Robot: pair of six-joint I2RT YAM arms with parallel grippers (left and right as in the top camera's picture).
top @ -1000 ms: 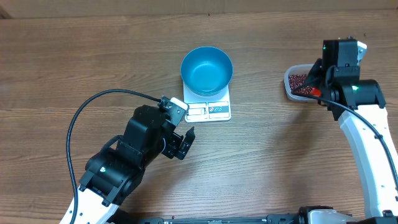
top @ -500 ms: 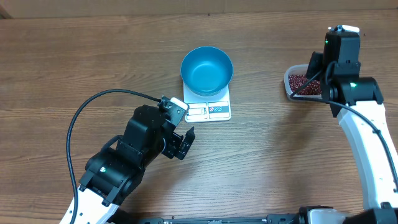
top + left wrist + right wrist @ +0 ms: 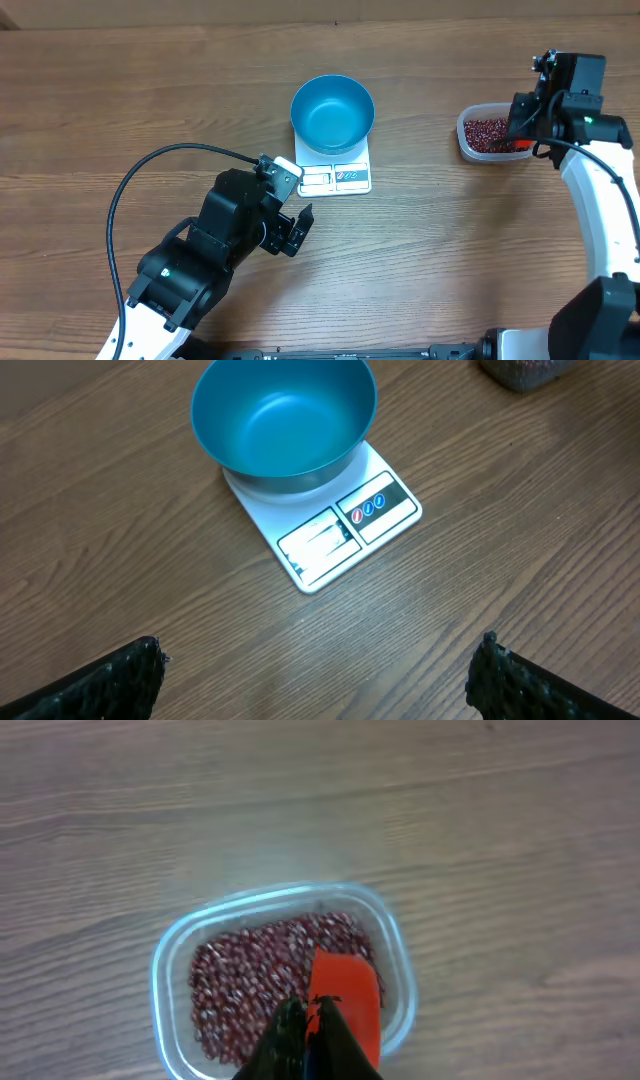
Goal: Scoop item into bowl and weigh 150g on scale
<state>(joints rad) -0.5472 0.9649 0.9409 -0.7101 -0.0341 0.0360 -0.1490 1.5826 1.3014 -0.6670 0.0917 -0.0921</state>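
right end effector (image 3: 305,1020) lowered scoop (image 3: 345,995)

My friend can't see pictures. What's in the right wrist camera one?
The shut right gripper holds a bright orange-red plastic scoop over small dark red-maroon beans in a clear rounded-rectangle plastic tub on a brown wooden table.

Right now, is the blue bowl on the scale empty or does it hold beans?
Empty. The bowl shows a bare blue inside in the overhead and left wrist views; the beans lie in the clear tub.
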